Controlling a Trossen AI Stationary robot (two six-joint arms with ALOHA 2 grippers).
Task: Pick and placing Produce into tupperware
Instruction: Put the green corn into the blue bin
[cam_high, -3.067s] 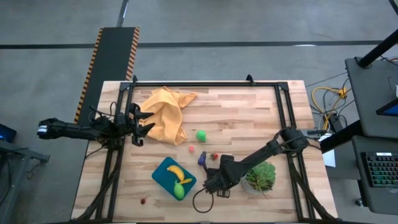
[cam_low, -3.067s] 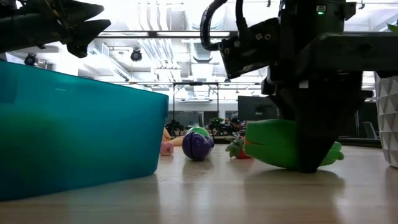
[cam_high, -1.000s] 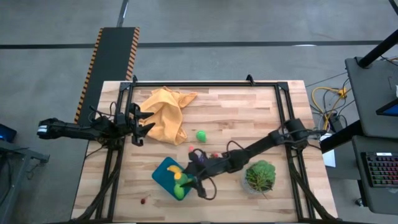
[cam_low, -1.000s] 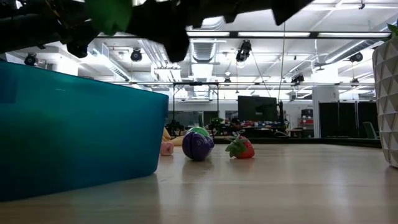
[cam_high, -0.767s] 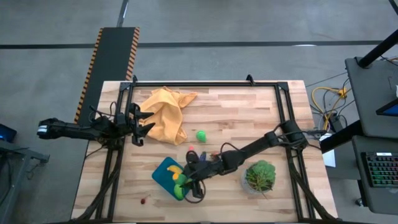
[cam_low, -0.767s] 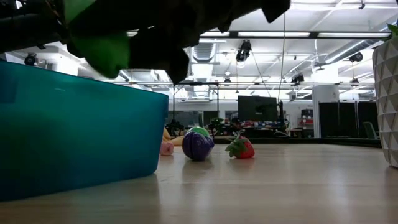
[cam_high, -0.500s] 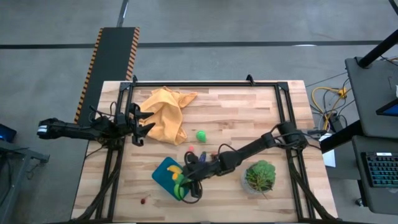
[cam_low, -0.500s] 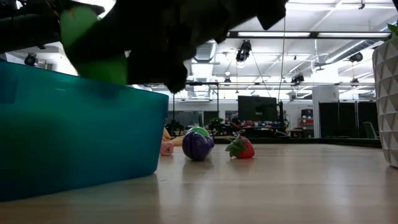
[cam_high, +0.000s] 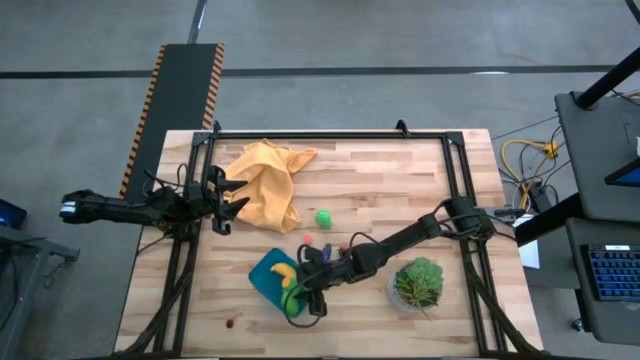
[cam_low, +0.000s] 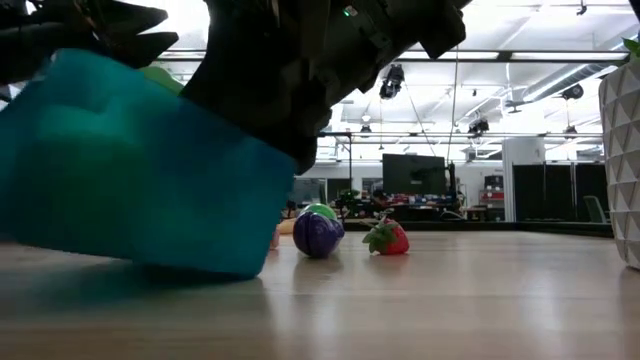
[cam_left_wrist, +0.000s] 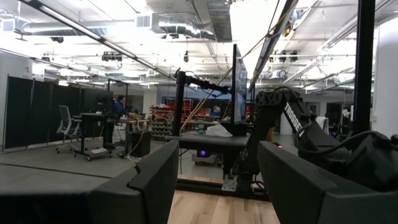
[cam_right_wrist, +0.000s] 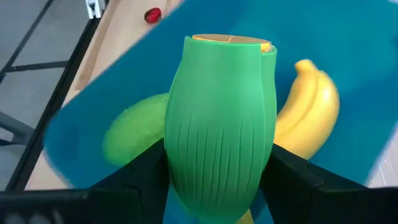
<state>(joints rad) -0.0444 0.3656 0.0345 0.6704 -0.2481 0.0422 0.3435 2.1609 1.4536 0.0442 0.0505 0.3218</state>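
The teal tupperware (cam_high: 262, 277) lies near the table's front, tilted in the low view (cam_low: 150, 170) with one side raised. In it lie a yellow banana (cam_right_wrist: 311, 115) and a green oval (cam_right_wrist: 134, 134). My right gripper (cam_high: 299, 292) reaches into it, shut on a green ribbed produce piece (cam_right_wrist: 221, 118) with a yellow end. A green piece (cam_high: 323, 217), a pink one (cam_high: 308, 240), a purple eggplant (cam_low: 318, 235) and a red strawberry (cam_low: 388, 238) rest on the table beyond it. My left gripper (cam_high: 238, 197) waits open at the left edge. My right gripper pinches the green ribbed piece by its two opposite sides (cam_right_wrist: 177, 165) between its two fingers (cam_right_wrist: 149, 171). The fingers slant down from the table's right. The piece stands along the fingers over the tupperware's inside; whether it or the gripper touches the tupperware, I cannot tell.
An orange-yellow cloth (cam_high: 265, 185) lies at the far left by my left gripper. A leafy plant in a white patterned pot (cam_high: 418, 283) stands in front of my right arm. A tiny red piece (cam_high: 232, 321) lies near the front edge.
My right gripper has risen and moved across to the tupperware with the green ribbed piece and tipped its fingers to a slant. The tupperware, level before, now stands tilted in the low view, with one side raised off the table.
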